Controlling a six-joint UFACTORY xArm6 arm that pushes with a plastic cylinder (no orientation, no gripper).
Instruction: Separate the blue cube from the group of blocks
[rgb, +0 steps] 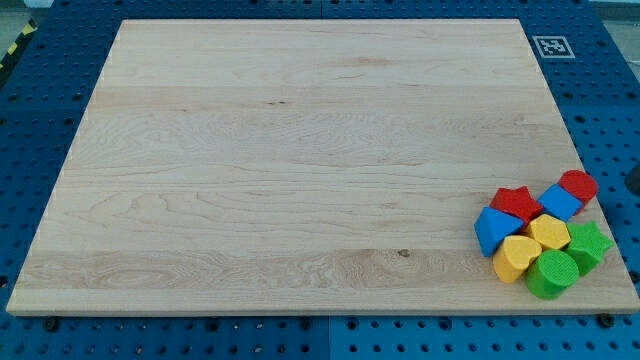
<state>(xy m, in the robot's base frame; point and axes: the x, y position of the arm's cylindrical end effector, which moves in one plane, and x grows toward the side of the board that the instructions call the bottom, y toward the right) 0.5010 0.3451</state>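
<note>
Worktop (300, 160): pale wood on blue pegboard (40, 80), tag (552, 46) at top right.
Blue cube (560, 202): bottom-right cluster, between red cylinder (578, 186) and red star (516, 203), touching yellow block (549, 231).
Tip: partly in view, at right edge.
Claw: barely visible, state unknown.

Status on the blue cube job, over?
My tip partly in view, at right edge. Blue cube packed in the cluster, bottom right of board. Red cylinder, yellow block touching it.

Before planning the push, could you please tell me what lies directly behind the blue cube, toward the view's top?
Behind the blue cube sits a red cylinder, touching it, near the board's right edge. The cube covers the cylinder's lower part. My tip shows in part at the view's right edge.
</note>
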